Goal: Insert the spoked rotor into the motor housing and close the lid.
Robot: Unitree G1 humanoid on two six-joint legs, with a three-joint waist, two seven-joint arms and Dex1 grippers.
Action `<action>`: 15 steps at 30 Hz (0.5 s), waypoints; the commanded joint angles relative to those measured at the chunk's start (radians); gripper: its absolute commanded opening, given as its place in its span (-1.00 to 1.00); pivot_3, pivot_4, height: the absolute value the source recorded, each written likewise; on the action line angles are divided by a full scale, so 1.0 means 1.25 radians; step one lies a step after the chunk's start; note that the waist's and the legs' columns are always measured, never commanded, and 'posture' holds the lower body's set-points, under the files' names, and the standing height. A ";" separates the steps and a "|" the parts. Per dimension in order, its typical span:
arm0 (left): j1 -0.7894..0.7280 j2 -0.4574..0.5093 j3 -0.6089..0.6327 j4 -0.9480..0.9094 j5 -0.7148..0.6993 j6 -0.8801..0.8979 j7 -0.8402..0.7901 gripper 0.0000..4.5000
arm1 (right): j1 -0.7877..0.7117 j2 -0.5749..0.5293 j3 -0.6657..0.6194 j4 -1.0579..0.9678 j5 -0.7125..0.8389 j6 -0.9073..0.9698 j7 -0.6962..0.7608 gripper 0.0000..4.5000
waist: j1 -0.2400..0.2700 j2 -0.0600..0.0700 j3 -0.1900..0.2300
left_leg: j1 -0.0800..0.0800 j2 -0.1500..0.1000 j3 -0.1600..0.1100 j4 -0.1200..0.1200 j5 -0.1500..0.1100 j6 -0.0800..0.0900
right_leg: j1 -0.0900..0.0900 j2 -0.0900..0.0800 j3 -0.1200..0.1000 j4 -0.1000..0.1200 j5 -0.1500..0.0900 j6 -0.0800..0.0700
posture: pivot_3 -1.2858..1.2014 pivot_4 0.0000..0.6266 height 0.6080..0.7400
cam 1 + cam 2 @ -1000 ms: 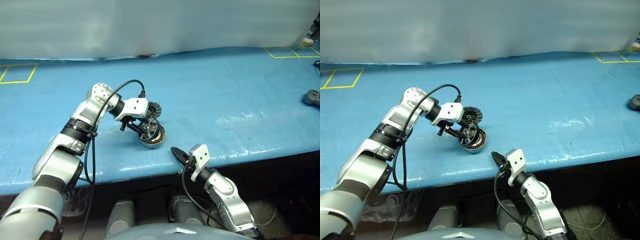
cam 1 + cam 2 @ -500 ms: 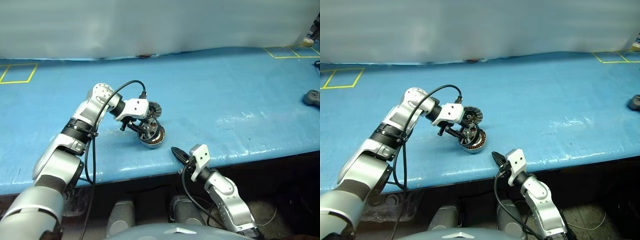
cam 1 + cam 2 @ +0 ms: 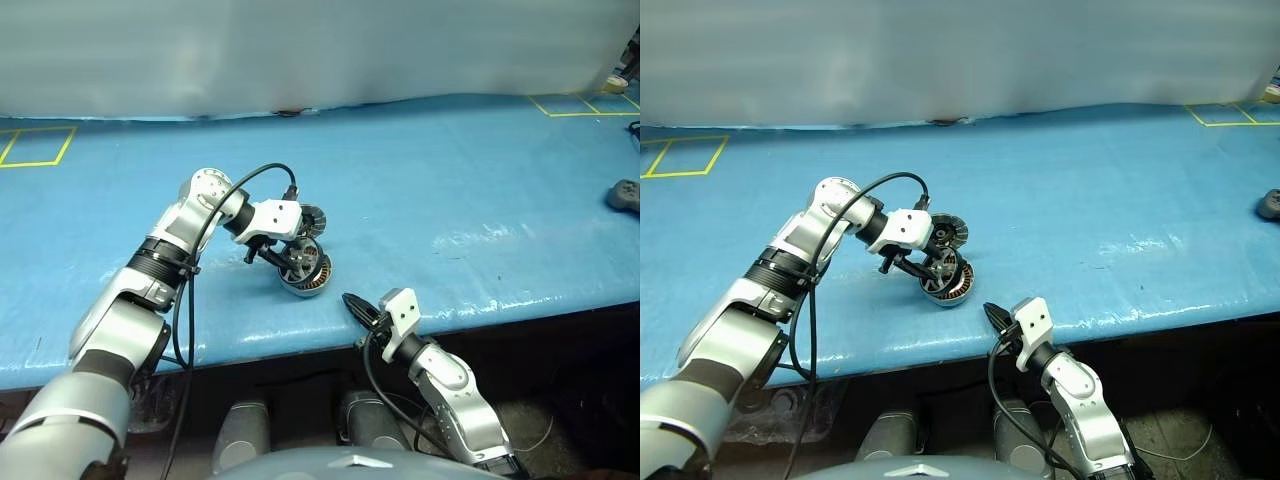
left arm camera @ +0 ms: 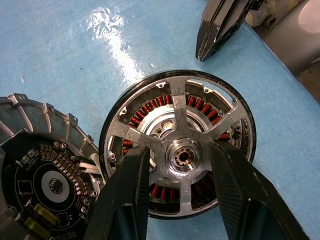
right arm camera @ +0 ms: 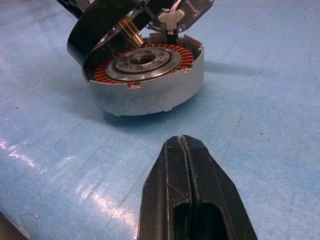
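Rotor [image 4: 181, 131]: held tilted over the housing [image 5: 150, 82], near the table's [image 3: 480, 160] front edge, left of centre. The right wrist view shows it raised on one side, not yet seated flat on the copper windings.
Left gripper [image 4: 177, 165]: fingers [image 4: 127, 195] clamped on the rotor, one on each side of its hub, pressing between the spokes.
Right gripper [image 5: 187, 200]: fingers together, holding nothing; its fingers are low over the table top, just inside the front edge, near the housing but apart from it.
Lid [image 4: 40, 165]: stands beside the housing on its far side, joined to it, inner face with ribs and a small circuit board turned toward the left wrist camera. It is open.
Step in hand: judged to be lowering the rotor into the housing; lid closing not yet done.
Risk 1: the rotor may jam askew if pushed down while tilted, because its rim would catch on the housing wall.
Risk 2: the housing sits loose on a slick blue cover with nothing bracing it; a sideways push from the left gripper could slide it toward the front edge.
Risk 3: the fingers between the spokes could snag on withdrawal and lift the rotor back out.
Risk 4: the upright lid may fall shut early onto the fingers.
Writing: none legible; faint scratch marks on the housing wall cannot be read.
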 commanded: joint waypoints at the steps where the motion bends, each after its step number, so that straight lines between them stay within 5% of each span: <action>1: -0.008 0.001 -0.002 -0.005 0.004 -0.010 -0.002 -0.32 | 0.001 0.001 -0.006 -0.019 0.018 -0.016 0.015 -1.00 | 0.000 0.000 0.000 | 0.000 0.000 0.000 0.000 0.000 0.000 | 0.000 0.000 0.000 0.000 0.000 0.000 | 0.03 -0.52 1.00; 13: -0.010 0.004 -0.012 -0.004 0.014 -0.015 -0.007 -0.32 | -0.002 -0.002 -0.001 -0.018 0.017 -0.013 0.025 -1.00 | 0.000 0.000 0.000 | 0.000 0.000 0.000 0.000 0.000 0.000 | 0.000 0.000 0.000 0.000 0.000 0.000 | 0.03 -0.52 1.00; 15: -0.013 0.002 -0.012 0.000 0.016 -0.017 -0.005 0.00 | -0.001 -0.001 -0.001 -0.018 0.016 -0.013 0.023 -1.00 | 0.000 0.000 0.000 | 0.000 0.000 0.000 0.000 0.000 0.000 | 0.000 0.000 0.000 0.000 0.000 0.000 | 0.03 -0.52 1.00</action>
